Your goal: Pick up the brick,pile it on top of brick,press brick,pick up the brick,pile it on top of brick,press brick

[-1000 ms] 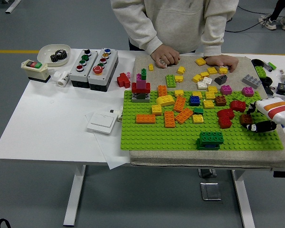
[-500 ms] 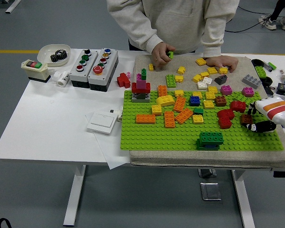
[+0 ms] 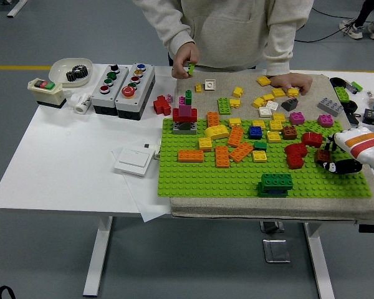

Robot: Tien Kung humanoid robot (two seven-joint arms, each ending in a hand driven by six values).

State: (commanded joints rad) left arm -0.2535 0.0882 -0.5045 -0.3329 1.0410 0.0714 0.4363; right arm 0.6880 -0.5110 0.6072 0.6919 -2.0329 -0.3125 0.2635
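Observation:
My right hand (image 3: pixel 334 156) comes in from the right edge, low over the green baseplate (image 3: pixel 237 180). It is open, with its thumb and its black fingers (image 3: pixel 346 167) on either side of a dark brown brick (image 3: pixel 323 156) that sits on the plate. Red bricks (image 3: pixel 296 154) lie just to the left of it. A dark green brick (image 3: pixel 277 181) stands piled on a blue one near the plate's front edge. Orange, yellow and blue bricks are scattered over the middle of the plate. A person's hand (image 3: pixel 182 59) holds a small green brick (image 3: pixel 191 68) above the table's far side.
The person's other hand (image 3: pixel 291 81) rests on the grey mat among yellow bricks. A red, magenta and grey stack (image 3: pixel 185 116) stands at the plate's back left. Two button boxes (image 3: pixel 121 81), a bowl with a gear (image 3: pixel 71 71) and a white switch plate (image 3: pixel 134 160) sit to the left.
The person lifted a small green brick off the mat and carried it left and up, uncovering a small white piece. My right hand closed slightly around the brown brick.

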